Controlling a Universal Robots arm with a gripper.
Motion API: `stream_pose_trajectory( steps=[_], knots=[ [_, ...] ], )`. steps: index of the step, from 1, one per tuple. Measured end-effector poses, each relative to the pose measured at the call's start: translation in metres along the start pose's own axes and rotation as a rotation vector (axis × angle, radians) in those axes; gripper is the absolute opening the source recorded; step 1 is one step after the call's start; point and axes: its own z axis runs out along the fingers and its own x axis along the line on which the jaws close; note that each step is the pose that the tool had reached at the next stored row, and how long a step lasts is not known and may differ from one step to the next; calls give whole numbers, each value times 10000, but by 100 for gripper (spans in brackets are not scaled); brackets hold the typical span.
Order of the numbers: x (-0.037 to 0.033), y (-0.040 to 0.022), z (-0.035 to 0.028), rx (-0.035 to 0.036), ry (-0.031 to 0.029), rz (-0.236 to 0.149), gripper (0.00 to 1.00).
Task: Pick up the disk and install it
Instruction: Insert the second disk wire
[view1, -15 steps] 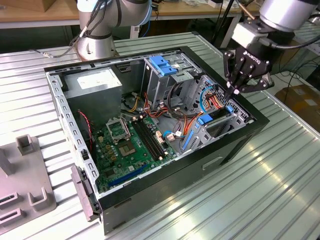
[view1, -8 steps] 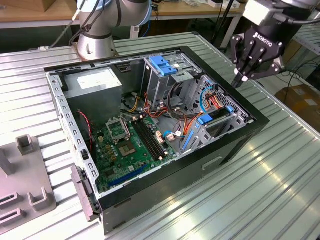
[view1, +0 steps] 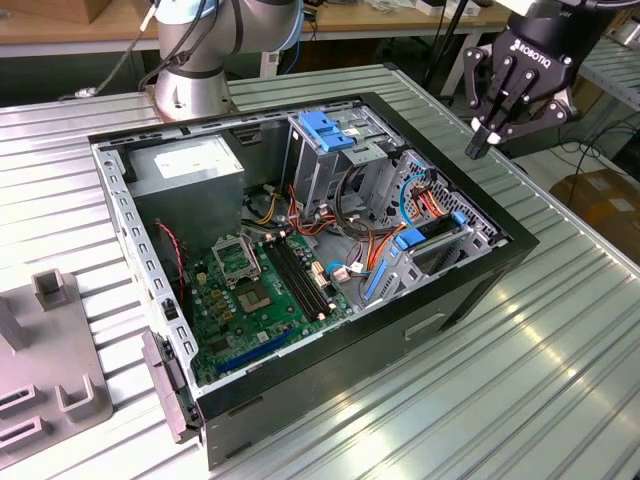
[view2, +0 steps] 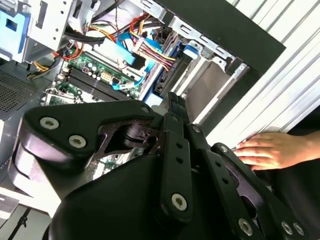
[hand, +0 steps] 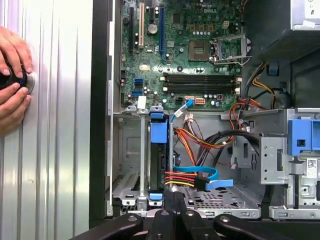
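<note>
The disk stands on edge in a bay of the open computer case, its blue carrier rail facing up and orange and blue cables plugged in beside it. In the exterior view the disk lies low in the case's right-hand corner. My gripper hangs above and to the right of that corner, apart from the disk, shut with nothing between its fingers. In both wrist views its black fingertips point down at the bay.
A blue bracket tops the metal drive cage at the case's back. The motherboard covers part of the case floor. A person's hand rests on the slatted table beside the case. A grey fixture sits at the exterior view's left.
</note>
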Motion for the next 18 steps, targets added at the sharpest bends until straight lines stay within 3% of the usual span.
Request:
stream_pose_trajectory(
  steps=[7, 11, 14, 16, 18],
  knots=[
    [-186, 8, 48, -5, 300, -47, 10],
    [-257, 8, 78, -6, 550, -95, 10],
    [-295, 6, 101, -6, 780, -156, 10],
    [-318, 6, 125, -5, 837, -205, 10],
    [-329, 7, 153, -4, 846, -237, 10]
  ],
)
